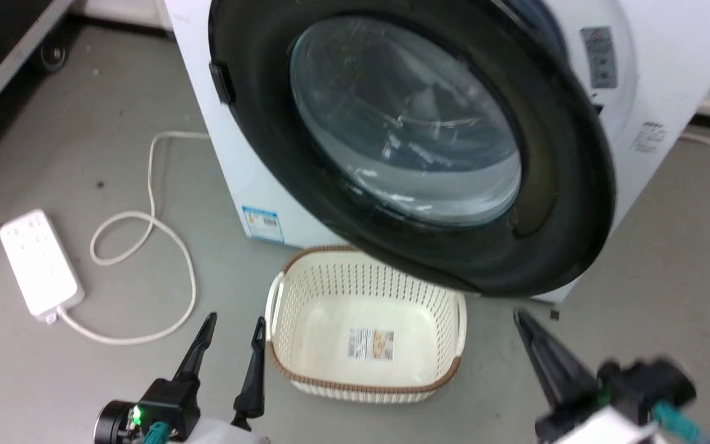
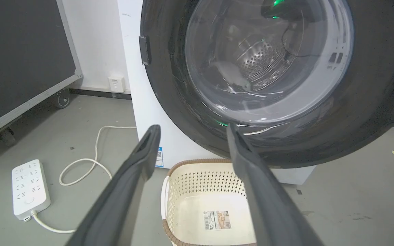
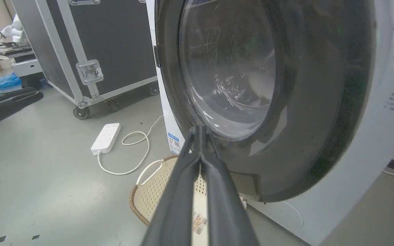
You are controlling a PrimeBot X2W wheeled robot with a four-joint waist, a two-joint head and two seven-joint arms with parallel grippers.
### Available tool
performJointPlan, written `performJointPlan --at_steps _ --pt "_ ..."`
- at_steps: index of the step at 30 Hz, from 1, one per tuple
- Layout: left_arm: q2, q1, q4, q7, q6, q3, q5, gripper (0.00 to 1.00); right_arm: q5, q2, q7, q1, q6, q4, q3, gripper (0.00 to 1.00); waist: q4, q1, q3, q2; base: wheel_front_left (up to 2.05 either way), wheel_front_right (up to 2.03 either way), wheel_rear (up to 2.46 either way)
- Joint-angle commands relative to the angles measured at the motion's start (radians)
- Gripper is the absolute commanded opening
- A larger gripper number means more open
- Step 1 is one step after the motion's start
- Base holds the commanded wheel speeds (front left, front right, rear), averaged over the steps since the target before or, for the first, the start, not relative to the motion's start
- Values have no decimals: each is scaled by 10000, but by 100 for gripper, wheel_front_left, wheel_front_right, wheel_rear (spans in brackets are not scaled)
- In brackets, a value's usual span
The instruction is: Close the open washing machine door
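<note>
The washing machine door (image 1: 404, 123) was seen hanging ajar in front of the washing machine (image 1: 688, 74). Its black ring and glass window were turned toward the robot, and its lower edge overhung the far rim of a cream laundry basket (image 1: 355, 283) set on the floor at the machine's foot. The step in hand was judged to be the approach before the push, since no contact with the door could be made out. The right gripper (image 1: 520, 319) was held with its fingers pressed together on nothing, its tip just under the door's lower right edge. The left gripper (image 1: 235, 322) was held low beside the basket's left rim, its fingers spread wide and empty. The next move was judged to call for the closed fingers to be raised onto the black ring, clear of the glass, and for a steady push to be given toward the machine until the latch caught. The basket lay beneath the door rather than in its swing, so little hindrance was expected, though a low arm path could be fouled by its rim. A white power strip (image 1: 39, 265) and its looped cable (image 1: 151, 179) lay well apart on the floor to the left, and a black wheeled case (image 3: 115, 44) stood beyond them.
</note>
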Motion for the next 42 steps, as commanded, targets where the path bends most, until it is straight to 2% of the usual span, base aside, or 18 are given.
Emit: performJointPlan --at_steps 1,3,4,10,15,17,24,27,30,31,32,33,37,42 --pt "-70 -188 7 -42 -96 68 166 100 112 -276 37 -591 8 -15 195 0 196 0 441 -1 0 0 0" --pt "-200 -353 65 -43 -232 149 308 100 304 -627 221 -1247 8 83 472 0 295 0 700 -1 0 0 0" --pt "-414 -623 111 -43 -406 275 471 100 634 -1180 629 -2265 8 342 782 0 493 0 1169 -1 0 0 0" --pt "-777 -1062 -3 -43 -615 405 766 100 1599 -2220 1420 -4145 8 1301 862 0 852 0 1961 -1 0 0 0" --pt "-991 -1344 -78 -43 -728 410 923 100 2290 -2888 1889 -5445 8 2503 192 0 1117 0 2413 -1 0 0 0" --pt "-1136 -1595 -141 -43 -764 367 990 100 2691 -3272 2100 -6831 8 3911 -637 0 1327 0 2750 -1 0 0 0" --pt "-1194 -1837 -218 -43 -739 315 967 100 2722 -3281 2016 -8265 8 5451 -1344 0 1482 0 2954 -1 0 0 0" --pt "-1205 -1877 -208 -43 -718 316 965 100 2478 -3198 1803 -8784 8 6217 -1435 0 1498 0 2859 -1 0 0 0" --pt "-1207 -1793 -150 -43 -689 318 953 100 2467 -2990 1500 -8710 8 6483 -1307 0 1428 0 2537 -1 0 0 0" --pt "-1208 -1743 -108 -43 -672 313 937 100 2485 -2917 1343 -8601 8 6509 -1219 12 1391 0 2381 -1 0 0 0" --pt "-1208 -1687 -57 -43 -677 318 924 100 2443 -2875 1145 -8449 8 6504 -1076 73 1347 0 2196 -1 0 0 0" --pt "-1208 -1632 -6 -43 -697 342 926 100 2415 -2830 960 -8256 8 6487 -918 100 1299 0 1998 -1 0 0 0" --pt "-1209 -1308 288 -43 -716 575 936 100 2396 -2647 352 -7219 8 6184 -583 100 1030 0 1098 -1 0 0 0" --pt "-1156 -913 626 -43 -847 863 1027 100 1995 -2245 15 -5511 8 4876 -742 100 531 0 103 -1 0 0 0"
